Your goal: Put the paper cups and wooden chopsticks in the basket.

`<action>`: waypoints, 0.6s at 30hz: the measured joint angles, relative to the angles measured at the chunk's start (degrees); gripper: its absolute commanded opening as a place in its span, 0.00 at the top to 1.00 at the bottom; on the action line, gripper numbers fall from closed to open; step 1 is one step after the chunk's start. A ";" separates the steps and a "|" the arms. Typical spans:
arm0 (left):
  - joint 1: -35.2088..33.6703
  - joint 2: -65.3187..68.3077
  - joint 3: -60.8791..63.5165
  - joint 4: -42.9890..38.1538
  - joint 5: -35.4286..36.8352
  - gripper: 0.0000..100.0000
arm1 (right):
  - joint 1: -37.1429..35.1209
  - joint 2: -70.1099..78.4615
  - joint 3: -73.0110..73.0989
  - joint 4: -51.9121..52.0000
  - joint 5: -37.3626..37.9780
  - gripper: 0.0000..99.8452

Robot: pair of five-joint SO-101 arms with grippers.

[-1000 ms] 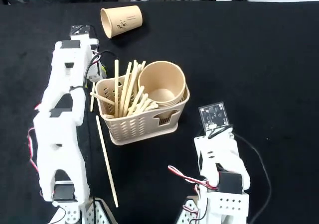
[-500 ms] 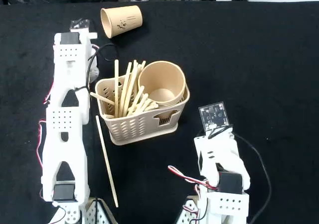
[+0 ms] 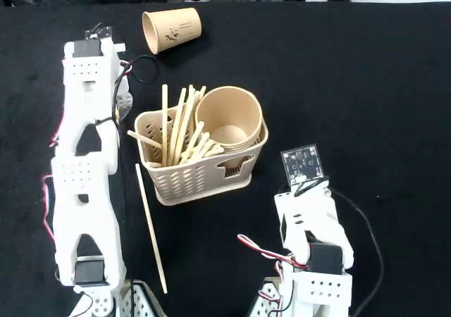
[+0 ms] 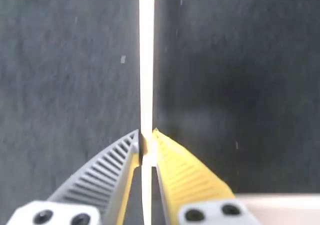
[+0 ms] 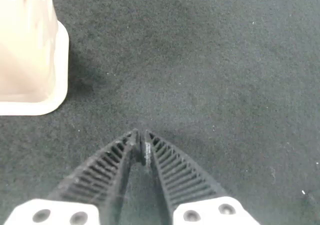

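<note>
A beige basket (image 3: pixel 204 176) stands mid-table holding several wooden chopsticks (image 3: pixel 180 123) and an upright paper cup (image 3: pixel 229 116). A second paper cup (image 3: pixel 171 29) lies on its side at the far edge. One loose chopstick (image 3: pixel 151 225) lies on the cloth to the left of the basket. The left arm (image 3: pixel 84 162) stretches along the table's left side. In its wrist view, my left gripper (image 4: pixel 146 140) is shut on a chopstick (image 4: pixel 146 60) just above the cloth. My right gripper (image 5: pixel 140 137) is shut on nothing, low over the cloth near the basket's base (image 5: pixel 30 60).
The right arm (image 3: pixel 310 225) sits folded at the near right, just right of the basket. Black cloth (image 3: pixel 366 84) covers the whole table, with open room on the right and far right. Cables and a shoe lie beyond the far edge.
The left arm has shifted slightly to the left, beside the basket's left side. The chopstick seen beside it a second ago is now hidden under it. The right arm has not moved.
</note>
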 measured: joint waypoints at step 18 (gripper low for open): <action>3.25 -69.98 86.07 -50.37 -0.18 0.97 | 0.00 0.00 0.00 0.00 0.00 0.99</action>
